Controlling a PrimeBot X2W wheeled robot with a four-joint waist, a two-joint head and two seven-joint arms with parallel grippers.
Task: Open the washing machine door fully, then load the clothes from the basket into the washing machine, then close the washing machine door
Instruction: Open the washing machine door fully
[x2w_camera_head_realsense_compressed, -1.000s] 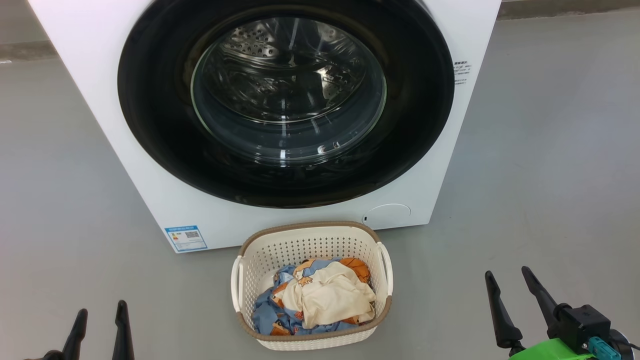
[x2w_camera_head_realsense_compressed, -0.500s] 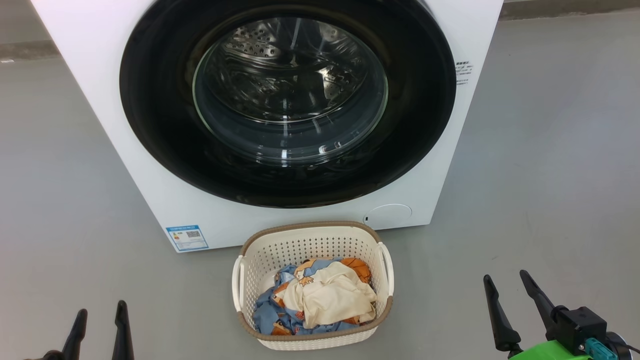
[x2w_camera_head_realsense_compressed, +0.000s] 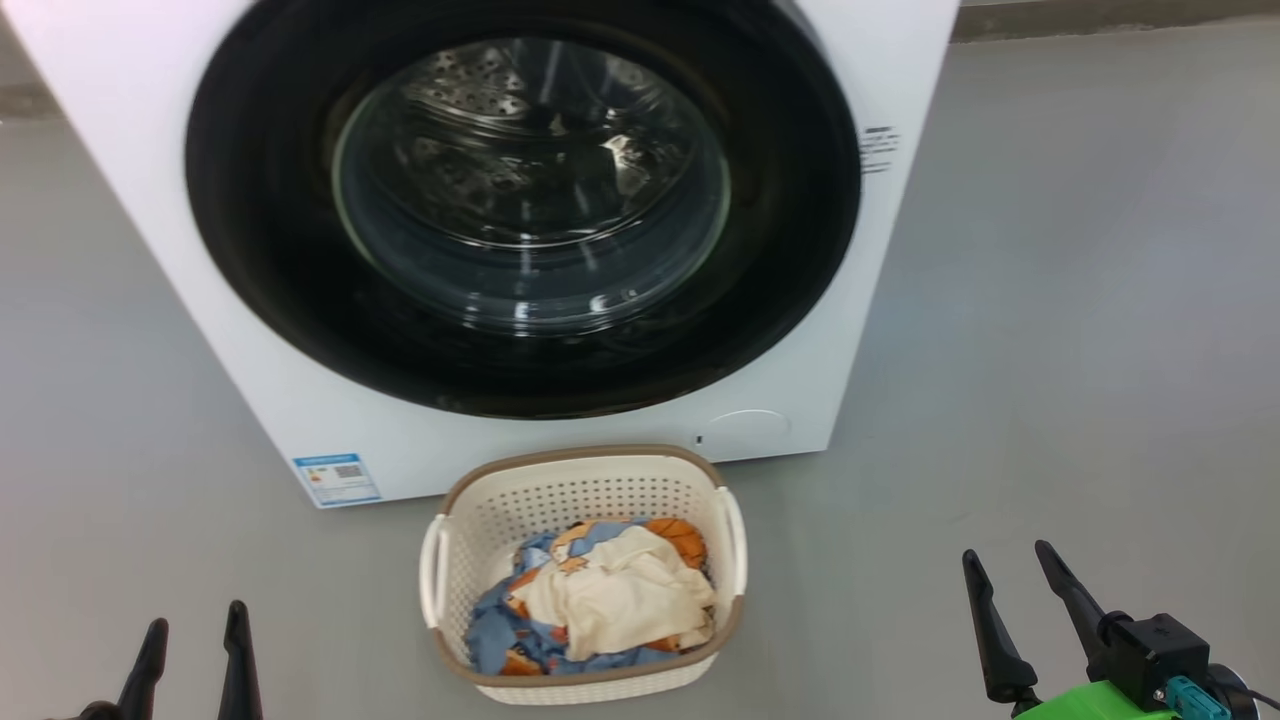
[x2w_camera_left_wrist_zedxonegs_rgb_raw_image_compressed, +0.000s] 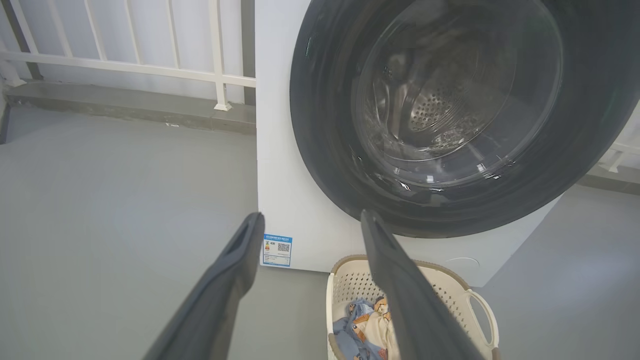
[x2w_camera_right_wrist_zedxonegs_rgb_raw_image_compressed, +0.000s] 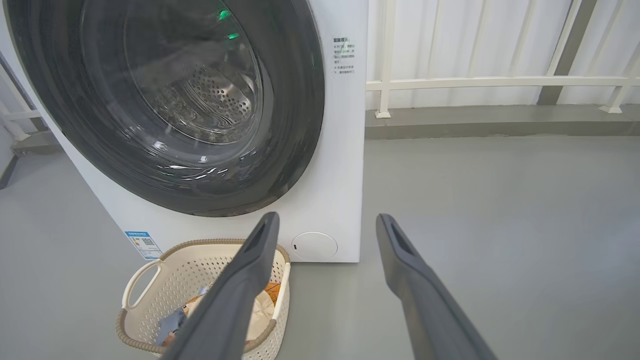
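Note:
The white washing machine (x2w_camera_head_realsense_compressed: 130, 150) stands on the floor with its round black-rimmed door (x2w_camera_head_realsense_compressed: 790, 260) shut flat against its front; the steel drum shows through the glass. Directly in front sits the cream basket (x2w_camera_head_realsense_compressed: 500, 495) holding the clothes (x2w_camera_head_realsense_compressed: 600, 590), a cream garment over blue printed fabric. My left gripper (x2w_camera_head_realsense_compressed: 195, 620) is open at the lower left, well left of the basket. My right gripper (x2w_camera_head_realsense_compressed: 1005, 560) is open at the lower right, away from basket and machine. The door (x2w_camera_left_wrist_zedxonegs_rgb_raw_image_compressed: 320, 150) and basket (x2w_camera_left_wrist_zedxonegs_rgb_raw_image_compressed: 467, 295) also show in the left wrist view, the door (x2w_camera_right_wrist_zedxonegs_rgb_raw_image_compressed: 300, 125) and basket (x2w_camera_right_wrist_zedxonegs_rgb_raw_image_compressed: 170, 265) again in the right wrist view.
Grey floor (x2w_camera_head_realsense_compressed: 1080, 330) spreads on both sides of the machine. A white railing (x2w_camera_right_wrist_zedxonegs_rgb_raw_image_compressed: 500, 80) on a low concrete kerb runs behind it. A blue label sticker (x2w_camera_head_realsense_compressed: 336, 478) sits at the machine's lower left corner and a round service cap (x2w_camera_head_realsense_compressed: 745, 432) at its lower right.
The whole head view has shifted, so machine and basket sit further left in the picture; that is camera motion. Both grippers stay open, and both have moved sideways as I turn.

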